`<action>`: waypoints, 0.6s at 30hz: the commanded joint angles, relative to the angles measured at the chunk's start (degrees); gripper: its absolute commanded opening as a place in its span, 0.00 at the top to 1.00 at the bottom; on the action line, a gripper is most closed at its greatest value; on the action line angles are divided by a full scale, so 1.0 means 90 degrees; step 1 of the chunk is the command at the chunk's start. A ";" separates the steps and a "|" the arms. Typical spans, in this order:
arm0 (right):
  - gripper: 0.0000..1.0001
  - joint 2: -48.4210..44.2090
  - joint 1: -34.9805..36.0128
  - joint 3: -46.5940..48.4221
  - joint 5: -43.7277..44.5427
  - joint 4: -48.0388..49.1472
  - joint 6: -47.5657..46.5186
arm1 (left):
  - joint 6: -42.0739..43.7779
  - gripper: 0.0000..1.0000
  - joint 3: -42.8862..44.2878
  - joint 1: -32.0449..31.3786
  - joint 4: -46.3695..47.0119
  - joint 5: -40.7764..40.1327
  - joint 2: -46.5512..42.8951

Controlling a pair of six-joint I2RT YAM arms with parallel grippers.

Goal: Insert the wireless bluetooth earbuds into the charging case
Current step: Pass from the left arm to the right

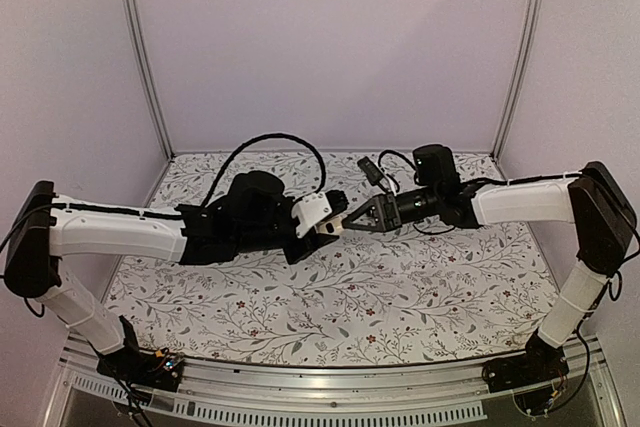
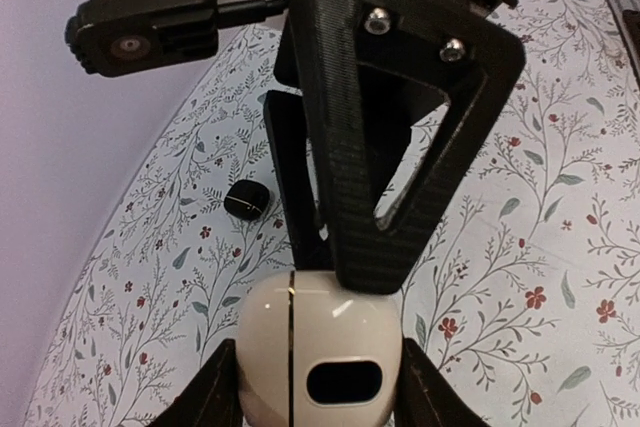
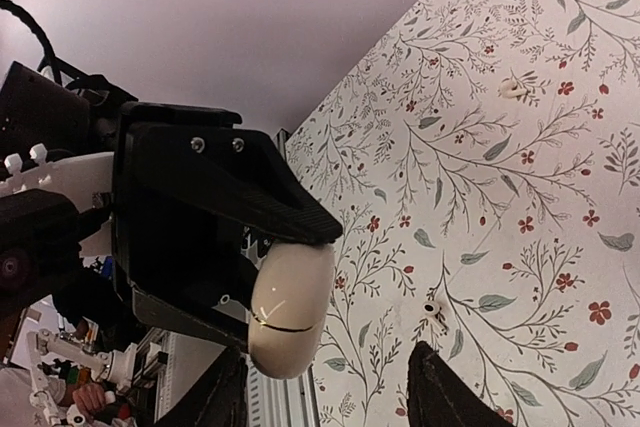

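The charging case [image 2: 320, 332] I see is a glossy cream pebble with a seam and a dark oval window, not black. My left gripper [image 2: 315, 397] is shut on it, one finger on each side, holding it above the table. It also shows in the right wrist view [image 3: 292, 297]. My right gripper [image 3: 330, 397] is open, its jaws either side of the case's end, and one right finger [image 2: 400, 147] touches the case's top. Two tiny white earbuds [image 3: 512, 87] [image 3: 433, 309] lie on the floral table. The grippers meet mid-table [image 1: 340, 224].
A small black rounded glossy piece [image 2: 248, 199] lies on the table [image 1: 400, 297] beyond the case; I cannot tell if it is a case or an earbud. The right arm's camera [image 2: 140, 22] hangs nearby. Pale walls bound the back and sides.
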 commanded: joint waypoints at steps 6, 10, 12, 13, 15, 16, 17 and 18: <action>0.53 0.0272 0.0203 0.0304 -0.0114 0.0202 0.0109 | 0.0242 0.66 0.0161 -0.0192 0.0186 -0.0319 0.0130; 0.57 0.0322 0.0243 0.0341 -0.0141 0.0231 0.0148 | 0.0264 0.67 0.0197 -0.0217 0.0200 -0.0358 0.0190; 0.59 0.0339 0.0264 0.0351 -0.0170 0.0245 0.0145 | 0.0269 0.67 0.0209 -0.0217 0.0217 -0.0409 0.0226; 0.60 0.0355 0.0275 0.0347 -0.0180 0.0258 0.0165 | 0.0266 0.67 0.0219 -0.0229 0.0226 -0.0415 0.0238; 0.63 0.0394 0.0314 0.0351 -0.0220 0.0289 0.0172 | 0.0248 0.67 0.0206 -0.0230 0.0262 -0.0470 0.0249; 0.65 0.0414 0.0324 0.0352 -0.0229 0.0297 0.0179 | 0.0251 0.67 0.0200 -0.0249 0.0299 -0.0544 0.0256; 0.66 0.0446 0.0339 0.0345 -0.0232 0.0327 0.0204 | 0.0243 0.67 0.0191 -0.0266 0.0321 -0.0589 0.0251; 0.67 0.0465 0.0345 0.0330 -0.0241 0.0372 0.0232 | 0.0252 0.67 0.0178 -0.0277 0.0349 -0.0635 0.0244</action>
